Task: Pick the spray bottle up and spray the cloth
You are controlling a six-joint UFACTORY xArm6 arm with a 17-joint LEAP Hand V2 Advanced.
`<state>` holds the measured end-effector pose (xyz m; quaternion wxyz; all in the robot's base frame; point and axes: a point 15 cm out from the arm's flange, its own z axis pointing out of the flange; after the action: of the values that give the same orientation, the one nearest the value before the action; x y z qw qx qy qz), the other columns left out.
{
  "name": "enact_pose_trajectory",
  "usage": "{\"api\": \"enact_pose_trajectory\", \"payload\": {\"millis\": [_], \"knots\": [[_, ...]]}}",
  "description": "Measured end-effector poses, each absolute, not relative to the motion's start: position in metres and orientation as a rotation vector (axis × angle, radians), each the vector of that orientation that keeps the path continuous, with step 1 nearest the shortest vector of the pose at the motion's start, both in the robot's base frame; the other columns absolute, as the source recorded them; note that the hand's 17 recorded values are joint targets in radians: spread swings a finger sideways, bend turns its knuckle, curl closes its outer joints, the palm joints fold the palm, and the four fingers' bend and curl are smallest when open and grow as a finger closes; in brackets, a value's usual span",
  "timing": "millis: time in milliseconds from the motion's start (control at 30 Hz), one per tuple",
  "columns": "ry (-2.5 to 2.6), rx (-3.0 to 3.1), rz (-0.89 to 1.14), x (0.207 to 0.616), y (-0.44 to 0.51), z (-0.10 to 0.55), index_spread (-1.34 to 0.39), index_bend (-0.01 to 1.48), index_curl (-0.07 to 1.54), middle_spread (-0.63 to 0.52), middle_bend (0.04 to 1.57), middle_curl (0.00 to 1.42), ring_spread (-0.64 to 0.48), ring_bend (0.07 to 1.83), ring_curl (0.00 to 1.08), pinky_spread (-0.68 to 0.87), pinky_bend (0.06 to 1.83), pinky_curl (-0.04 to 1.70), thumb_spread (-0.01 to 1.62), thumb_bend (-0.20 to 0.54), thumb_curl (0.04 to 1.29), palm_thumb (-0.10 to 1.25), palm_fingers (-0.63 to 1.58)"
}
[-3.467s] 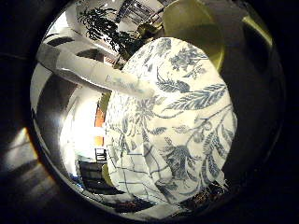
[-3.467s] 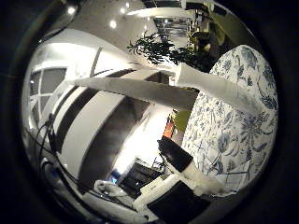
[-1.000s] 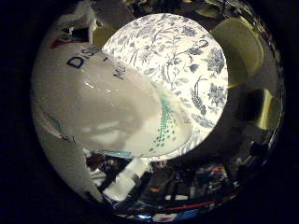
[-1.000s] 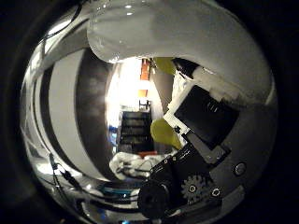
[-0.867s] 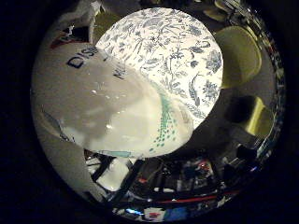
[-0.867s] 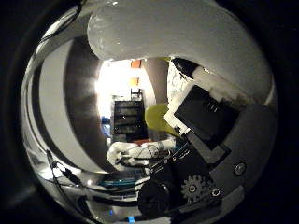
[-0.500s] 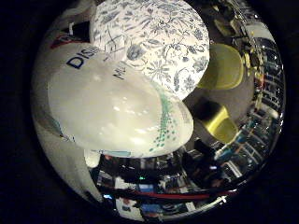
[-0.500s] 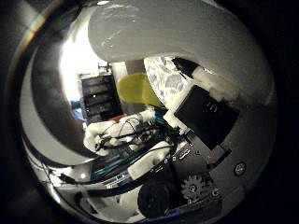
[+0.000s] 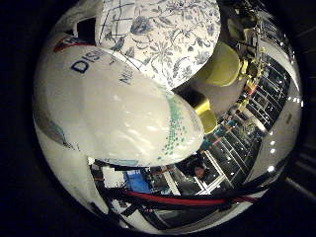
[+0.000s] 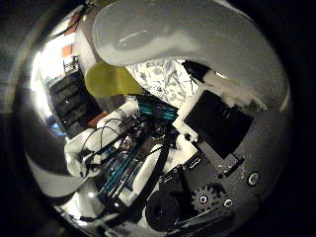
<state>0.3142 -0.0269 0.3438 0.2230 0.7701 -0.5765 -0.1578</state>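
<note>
We see the white spray bottle (image 9: 113,118) right up against the palm, filling much of the view. The hand (image 10: 212,148) is wrapped round it, with its black and white parts beside the bottle. Past the bottle lies the flowered cloth (image 9: 163,34) over a round worktop. Yellow chairs (image 9: 222,64) stand beside it, and behind them the room has shelves and small lights. Half a second ago the cloth took up more of the view; now more of the room shows. The bottle's nozzle is hidden, and its print is cut off.
</note>
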Motion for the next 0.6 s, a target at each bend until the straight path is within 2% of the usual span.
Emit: {"api": "enact_pose_trajectory", "payload": {"millis": [267,600], "knots": [[-1.562,2.064,-0.448,0.322,-0.016,0.297,-0.19,1.17,0.68,-0.09,1.36,0.6,-0.17,1.46,0.59,-0.24,1.05,1.19,0.97,-0.014,0.74,1.03,1.2],[-1.572,2.085,-0.428,0.33,-0.015,0.293,-0.19,1.17,0.68,-0.09,1.36,0.6,-0.17,1.46,0.59,-0.24,1.05,1.2,0.98,-0.014,0.73,1.03,1.2]]}}
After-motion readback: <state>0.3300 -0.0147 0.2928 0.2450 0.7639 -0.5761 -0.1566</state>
